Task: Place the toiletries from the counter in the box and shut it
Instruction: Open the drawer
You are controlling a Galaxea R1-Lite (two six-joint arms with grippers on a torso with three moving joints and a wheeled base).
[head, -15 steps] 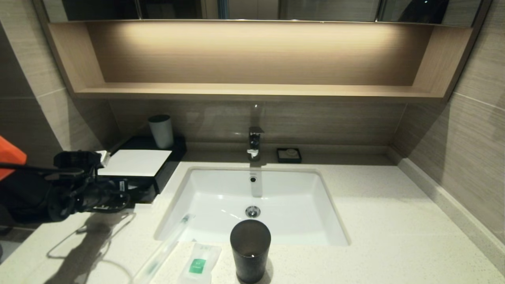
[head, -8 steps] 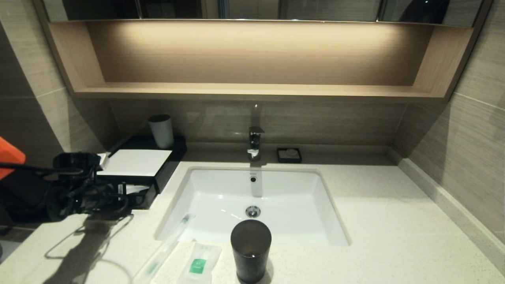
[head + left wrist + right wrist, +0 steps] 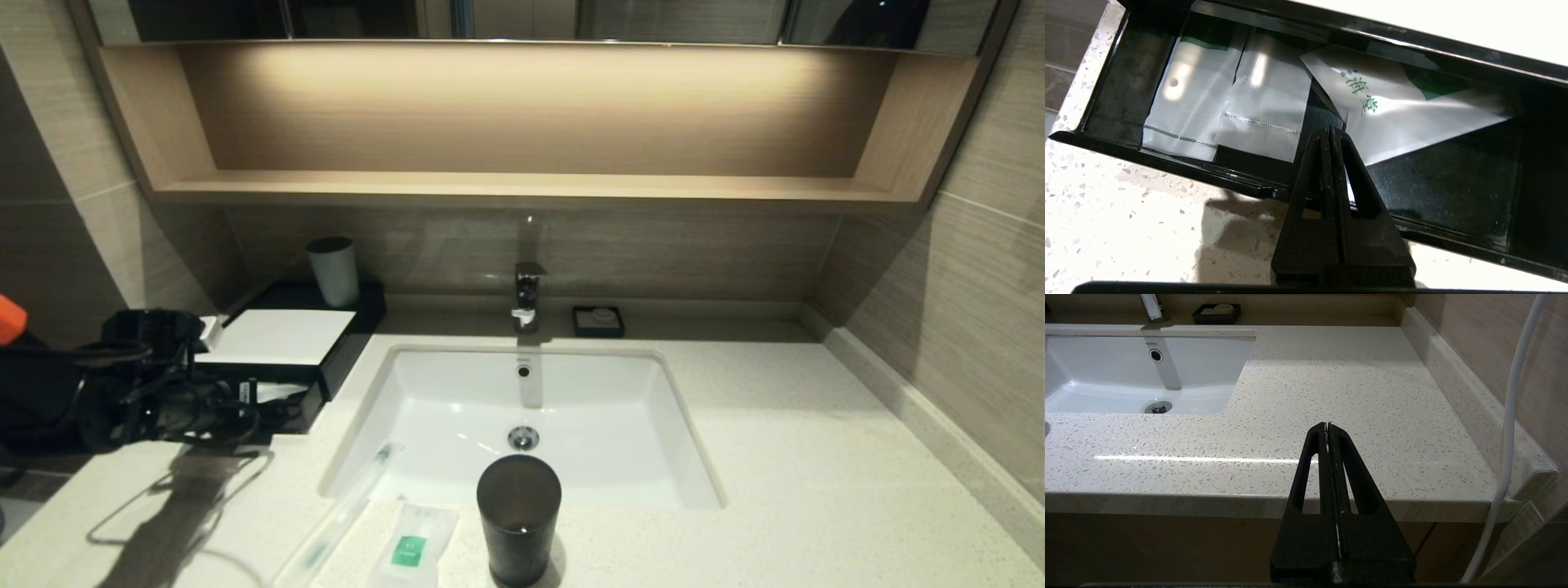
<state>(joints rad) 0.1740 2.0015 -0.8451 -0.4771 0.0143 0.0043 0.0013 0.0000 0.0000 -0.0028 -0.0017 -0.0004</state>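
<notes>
The box (image 3: 282, 347) sits on the counter (image 3: 775, 457) left of the sink (image 3: 522, 425), its drawer (image 3: 1167, 163) pulled out (further than a second ago, as the left arm has drawn back toward the robot). The left gripper (image 3: 1331, 132) has its jaws pressed together at the drawer's front wall. The left wrist view shows white sachets (image 3: 1229, 102) already lying inside. The toothbrush (image 3: 343, 510) and green-labelled sachet (image 3: 412, 547) lie at the counter's near edge beside the dark tumbler (image 3: 518, 518). The right gripper (image 3: 1327, 426), jaws closed, hovers off the counter's front edge.
</notes>
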